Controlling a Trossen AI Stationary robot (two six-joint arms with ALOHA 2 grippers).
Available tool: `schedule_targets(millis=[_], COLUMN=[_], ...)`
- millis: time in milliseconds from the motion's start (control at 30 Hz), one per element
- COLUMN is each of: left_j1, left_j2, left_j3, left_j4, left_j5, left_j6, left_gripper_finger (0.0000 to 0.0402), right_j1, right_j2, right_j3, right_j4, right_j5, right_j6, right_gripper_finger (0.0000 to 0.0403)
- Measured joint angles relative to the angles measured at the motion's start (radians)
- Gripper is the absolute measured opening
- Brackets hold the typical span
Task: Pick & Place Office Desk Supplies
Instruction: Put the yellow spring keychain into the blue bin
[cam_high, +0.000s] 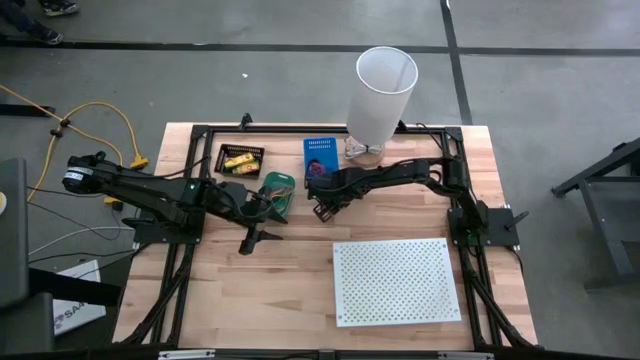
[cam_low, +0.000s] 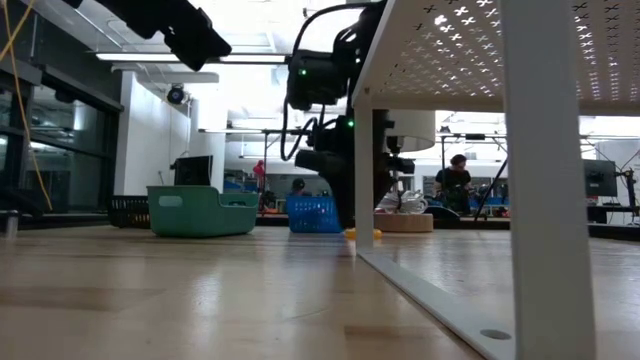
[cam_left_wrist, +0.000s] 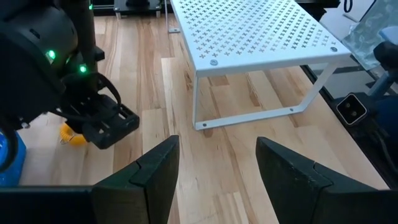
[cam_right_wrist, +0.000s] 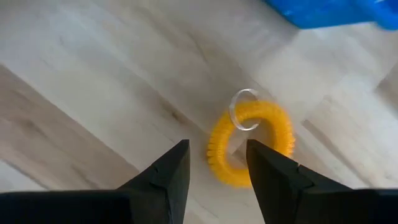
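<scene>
A yellow coiled loop (cam_right_wrist: 252, 146) with a small clear ring (cam_right_wrist: 244, 111) lies flat on the wood table, just in front of the blue basket (cam_high: 320, 155). My right gripper (cam_right_wrist: 217, 155) hovers over it, open, pointing down, with the loop's near arc between the fingers. The loop also peeks out under that gripper in the left wrist view (cam_left_wrist: 73, 135) and the low view (cam_low: 362, 233). My left gripper (cam_left_wrist: 217, 149) is open and holds nothing; it waits left of centre (cam_high: 252, 240). Yellow packs sit in a black tray (cam_high: 241, 160).
A green bin (cam_high: 278, 193) stands between the two arms, next to the black tray. The tall white lamp (cam_high: 382, 95) stands at the far edge. The white perforated board (cam_high: 397, 280) stands on legs at the near right. Bare wood lies near the left gripper.
</scene>
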Motion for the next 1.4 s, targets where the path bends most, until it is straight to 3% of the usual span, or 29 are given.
schedule_targets(millis=[1067, 1400], left_j1=[0.000, 0.000], left_j2=[0.000, 0.000], left_j3=[0.000, 0.000], left_j4=[0.012, 0.011], left_j5=[0.000, 0.000], left_j6=[0.000, 0.000], left_gripper_finger=[0.0207, 0.0207], right_j1=[-0.007, -0.007], right_j2=[0.035, 0.035], right_j3=[0.000, 0.000], right_j4=[0.022, 0.026], right_j5=[-0.031, -0.031], right_j6=[0.008, 0.020], right_gripper_finger=[0.0145, 0.0078])
